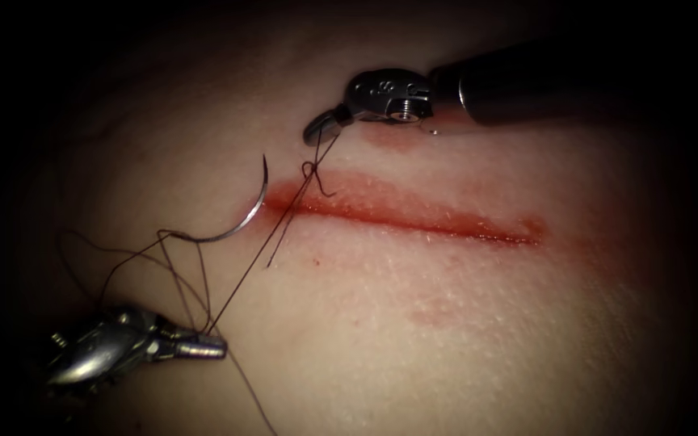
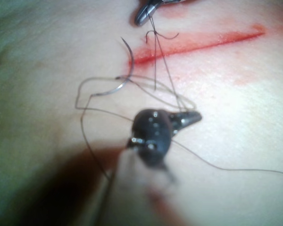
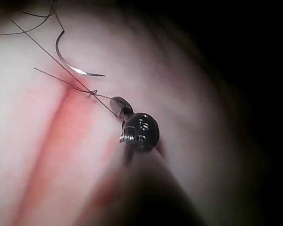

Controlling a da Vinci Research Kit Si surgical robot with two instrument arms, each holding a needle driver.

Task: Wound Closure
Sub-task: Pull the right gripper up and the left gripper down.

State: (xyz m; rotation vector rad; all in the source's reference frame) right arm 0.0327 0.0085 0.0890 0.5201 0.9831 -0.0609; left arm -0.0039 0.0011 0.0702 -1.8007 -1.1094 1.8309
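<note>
Faint stamped characters mark the wrist of the right arm's tool (image 1: 322,126), but they are too small to read.

Both grippers hold thread: the curved needle (image 1: 248,216) lies loose by the cut's (image 1: 414,216) left end, thread (image 1: 163,266) tangled beside it.
</note>
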